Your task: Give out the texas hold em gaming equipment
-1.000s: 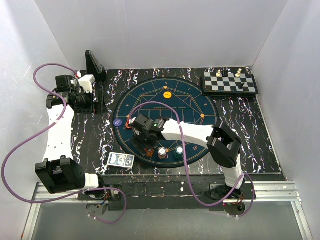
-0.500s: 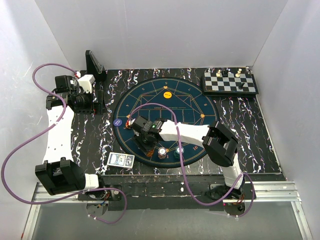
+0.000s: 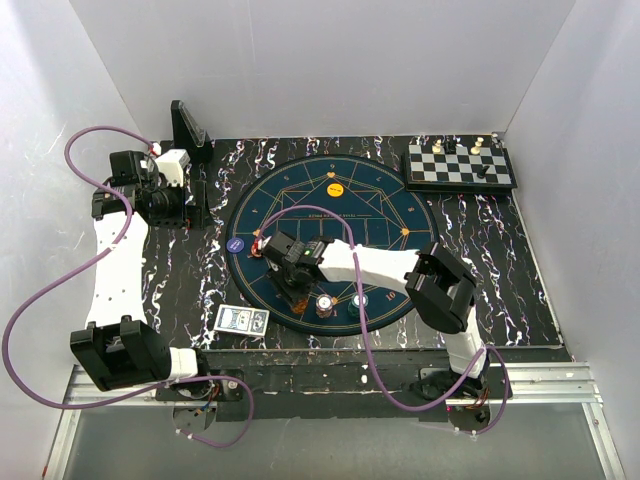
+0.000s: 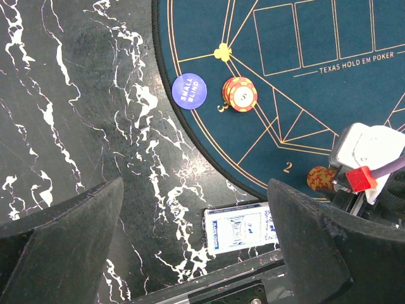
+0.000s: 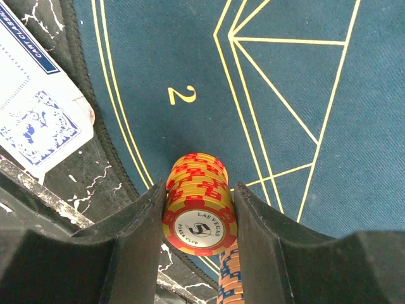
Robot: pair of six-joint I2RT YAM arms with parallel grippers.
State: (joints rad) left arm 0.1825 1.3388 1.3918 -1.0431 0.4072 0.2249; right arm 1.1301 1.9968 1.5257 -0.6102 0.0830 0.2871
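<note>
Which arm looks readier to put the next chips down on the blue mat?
Right. The right tool grips the orange chip stack beside the mat's 2; the left tool is open, empty, off the mat.

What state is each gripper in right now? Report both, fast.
Left gripper: open, holding nothing.
Right gripper: closed on the chip stack.

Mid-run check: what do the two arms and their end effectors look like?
Both arms have white links and bulky black joint housings: left arm, right arm. A purple cable loops along each. The left end effector and right end effector have thick matte-black wedge fingers. A small red connector sits under the right wrist's white housing.
</note>
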